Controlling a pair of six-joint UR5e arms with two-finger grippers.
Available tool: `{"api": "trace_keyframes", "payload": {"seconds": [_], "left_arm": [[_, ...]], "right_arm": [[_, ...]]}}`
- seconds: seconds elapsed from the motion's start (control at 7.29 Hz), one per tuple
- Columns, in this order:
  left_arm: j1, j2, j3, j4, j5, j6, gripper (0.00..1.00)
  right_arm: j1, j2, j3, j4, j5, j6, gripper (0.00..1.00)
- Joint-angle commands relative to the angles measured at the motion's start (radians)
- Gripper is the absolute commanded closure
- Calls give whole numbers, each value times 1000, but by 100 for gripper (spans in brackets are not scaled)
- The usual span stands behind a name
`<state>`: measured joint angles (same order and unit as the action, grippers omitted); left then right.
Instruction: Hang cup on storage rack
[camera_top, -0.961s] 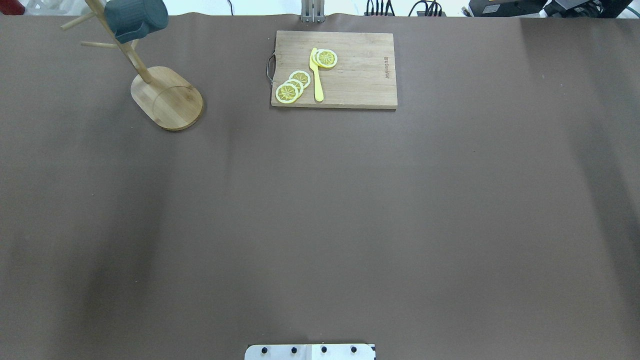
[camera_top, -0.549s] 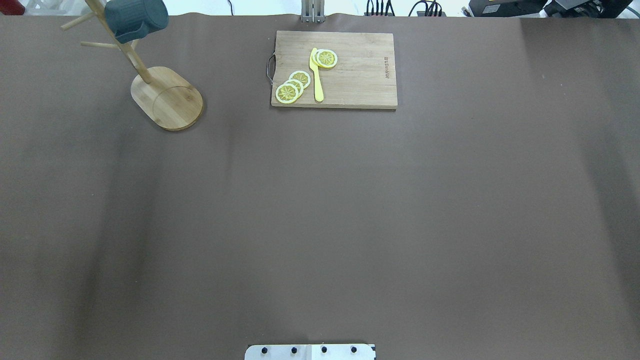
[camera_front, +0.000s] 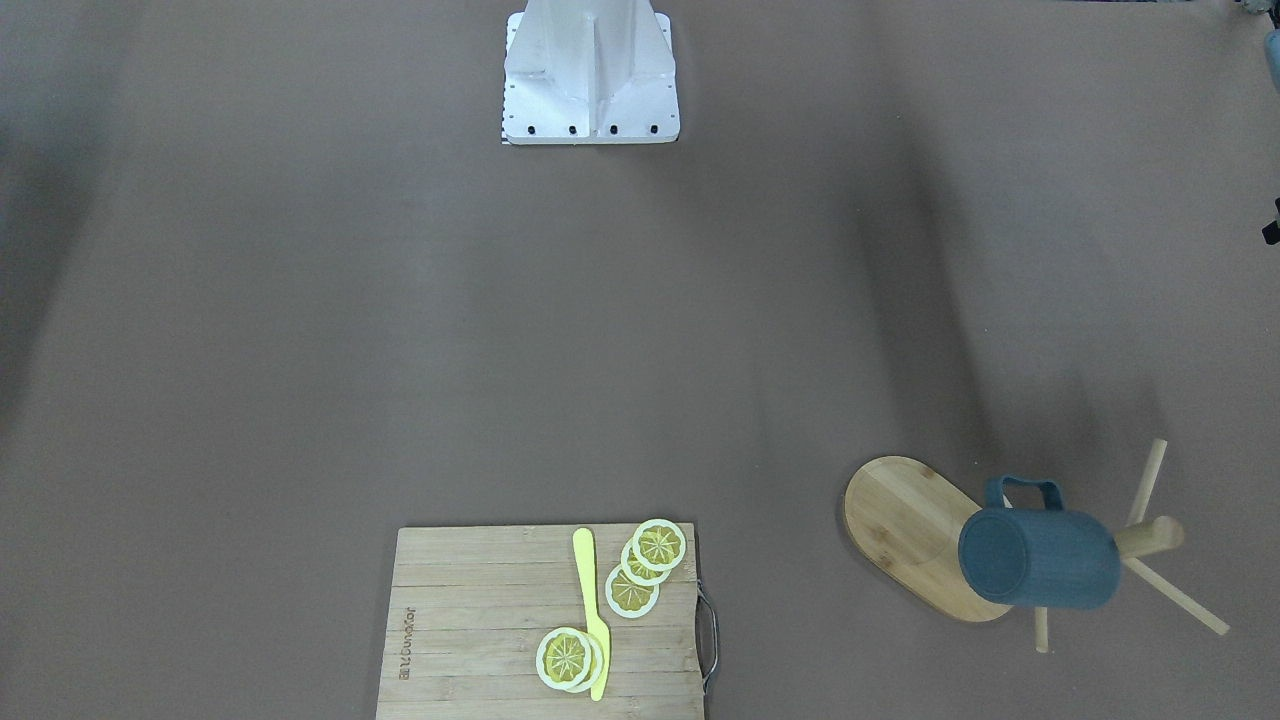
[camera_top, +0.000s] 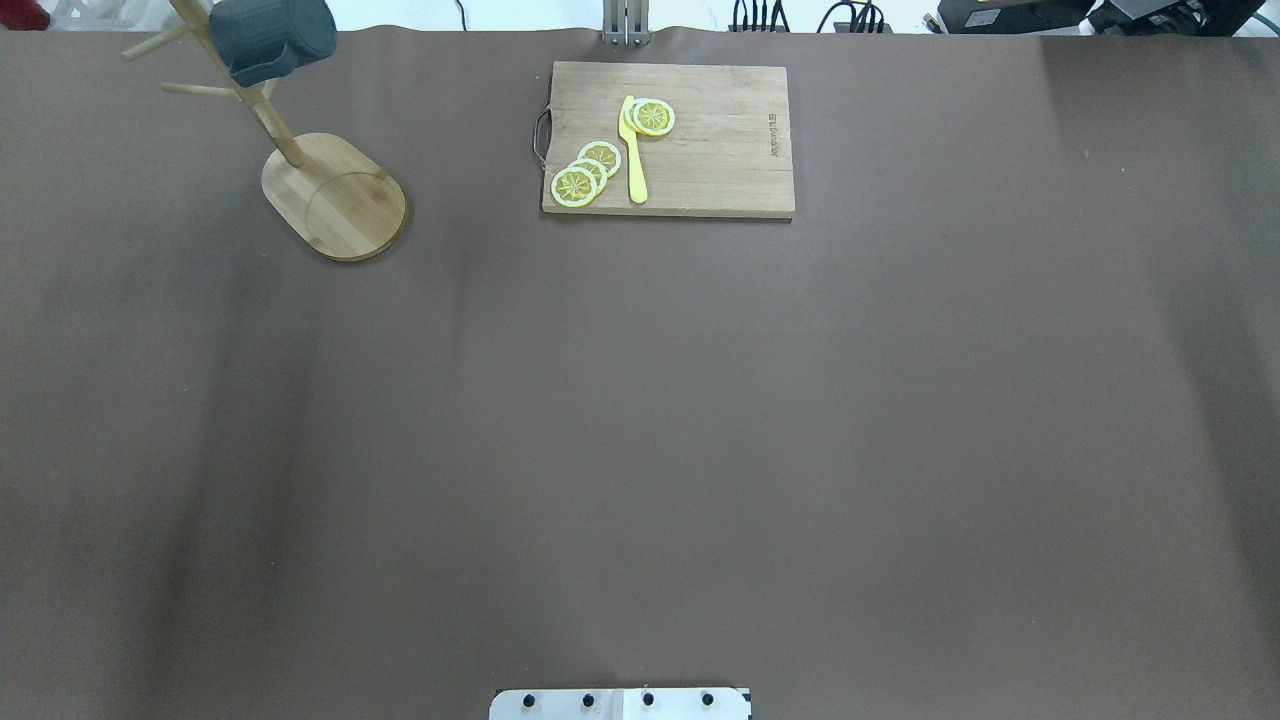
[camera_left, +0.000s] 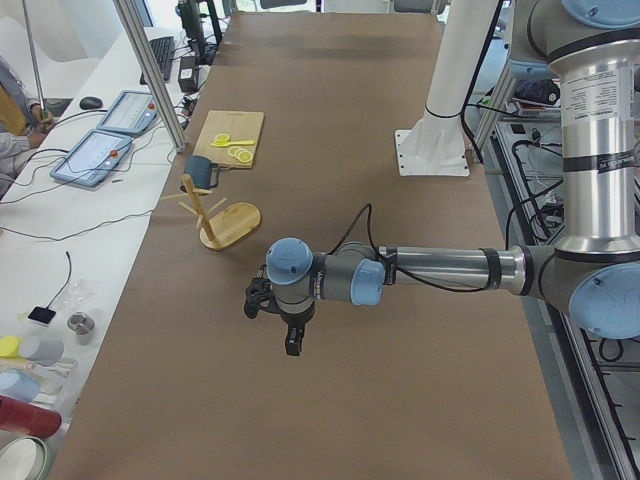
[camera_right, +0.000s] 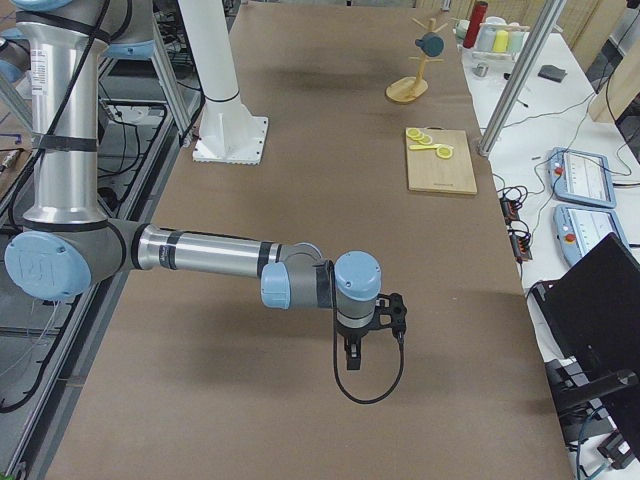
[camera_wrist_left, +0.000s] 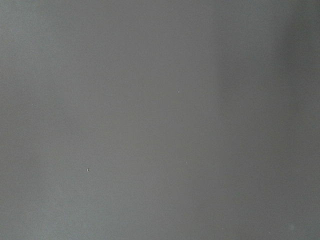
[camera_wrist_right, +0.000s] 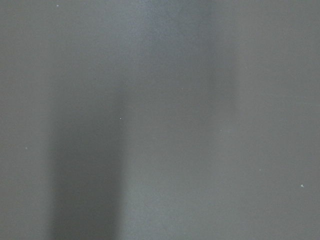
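Note:
The dark teal cup (camera_top: 272, 35) hangs on its side on a peg of the bamboo storage rack (camera_top: 335, 195) at the table's far left corner. In the front-facing view the cup (camera_front: 1040, 555) lies across the rack's (camera_front: 900, 520) post with its handle up. No gripper touches it. My left gripper (camera_left: 290, 340) hangs over bare table well away from the rack (camera_left: 230, 225). My right gripper (camera_right: 352, 358) hangs over bare table far from the rack (camera_right: 407, 92). I cannot tell if either is open or shut. Both wrist views show only the brown table cover.
A rectangular wooden cutting board (camera_top: 700, 150) with lemon slices (camera_top: 585, 172) and a yellow knife (camera_top: 633, 150) lies at the far middle of the table. The robot's white base (camera_front: 590, 70) stands at the near edge. Tablets (camera_left: 105, 140) and bottles lie on side benches.

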<state>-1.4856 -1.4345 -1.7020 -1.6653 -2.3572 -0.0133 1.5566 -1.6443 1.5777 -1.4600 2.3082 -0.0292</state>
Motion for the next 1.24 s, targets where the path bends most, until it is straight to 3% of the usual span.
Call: {"api": "trace_keyframes", "payload": {"seconds": [0.0,0.14,0.69,1.1], "left_arm": [[1,-29,1,51,-5,-7,2],[1,-59,4,109,-1,-7,2],[1,-63,-2,79,-2,-2,2],[1,-63,5,70,-10,-5,2]], "right_arm": [[-59,62,7,-119,-15,-3,0],[-61,84,4,-161,-18,-3,0],[-66,89,10,-166,-20,-1,0],[-64,64,94,-201,-16,0,0]]}}
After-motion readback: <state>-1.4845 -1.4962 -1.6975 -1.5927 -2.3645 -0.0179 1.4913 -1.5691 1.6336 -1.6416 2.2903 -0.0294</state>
